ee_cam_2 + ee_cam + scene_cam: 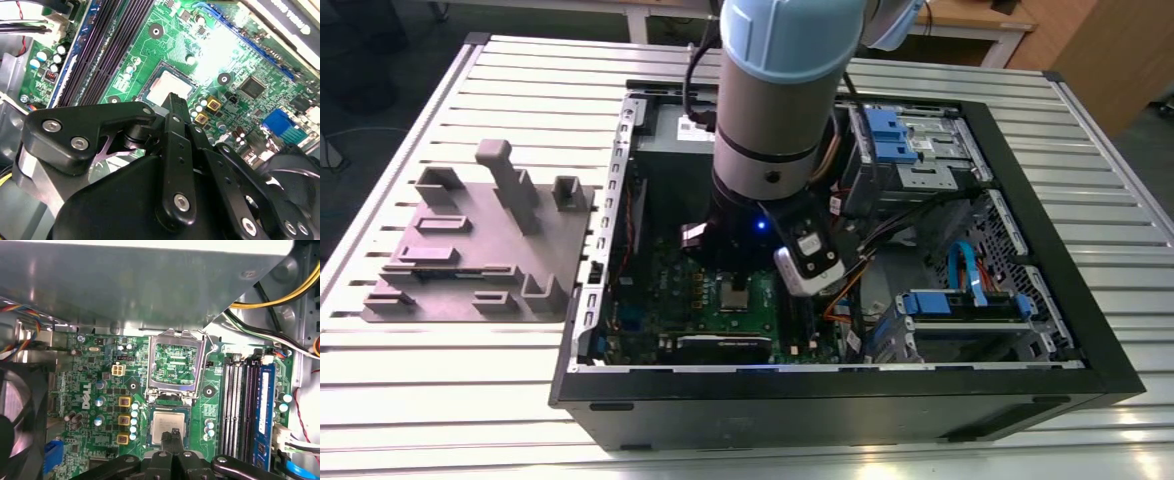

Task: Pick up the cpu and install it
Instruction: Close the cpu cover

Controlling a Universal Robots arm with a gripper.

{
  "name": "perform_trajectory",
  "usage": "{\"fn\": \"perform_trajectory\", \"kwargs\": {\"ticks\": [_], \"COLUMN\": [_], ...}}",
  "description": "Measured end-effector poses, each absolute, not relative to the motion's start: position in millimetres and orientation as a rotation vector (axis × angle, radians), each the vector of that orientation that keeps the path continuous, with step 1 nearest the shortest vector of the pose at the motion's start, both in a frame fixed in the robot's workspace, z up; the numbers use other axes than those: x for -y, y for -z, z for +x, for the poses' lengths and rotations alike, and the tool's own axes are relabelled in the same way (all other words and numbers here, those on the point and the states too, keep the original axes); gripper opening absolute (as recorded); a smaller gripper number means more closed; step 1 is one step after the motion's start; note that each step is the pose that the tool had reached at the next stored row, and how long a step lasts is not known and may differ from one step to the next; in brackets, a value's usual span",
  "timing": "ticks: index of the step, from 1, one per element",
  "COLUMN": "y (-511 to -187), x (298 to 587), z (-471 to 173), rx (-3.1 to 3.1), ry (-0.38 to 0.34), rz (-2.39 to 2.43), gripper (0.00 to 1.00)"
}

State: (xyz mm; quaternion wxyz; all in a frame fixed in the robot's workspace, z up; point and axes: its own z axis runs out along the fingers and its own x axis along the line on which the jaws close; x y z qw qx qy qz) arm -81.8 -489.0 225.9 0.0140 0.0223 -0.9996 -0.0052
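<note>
Black gripper [174,436] clenched, fingertips together at edge of small square silvery-grey cpu [169,423], which lies flat in green motherboard [100,365] socket; hinged silver frame [176,362] open.

Second wrist view: the black pincer [172,100], fingertips pressed together, hangs over the green motherboard [220,55]. Its tip lies at the edge of the silvery cpu [167,86], which appears seated in its socket. Dark memory slots [107,42] run alongside.
</note>
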Motion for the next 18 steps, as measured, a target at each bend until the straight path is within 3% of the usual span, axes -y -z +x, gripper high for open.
{"fn": "perform_trajectory", "kwargs": {"ticks": [18], "y": [-235.1], "x": [488.9], "z": [-81.8], "rx": [3.111], "ry": [0.017], "rz": [0.274], "gripper": [0.10]}}
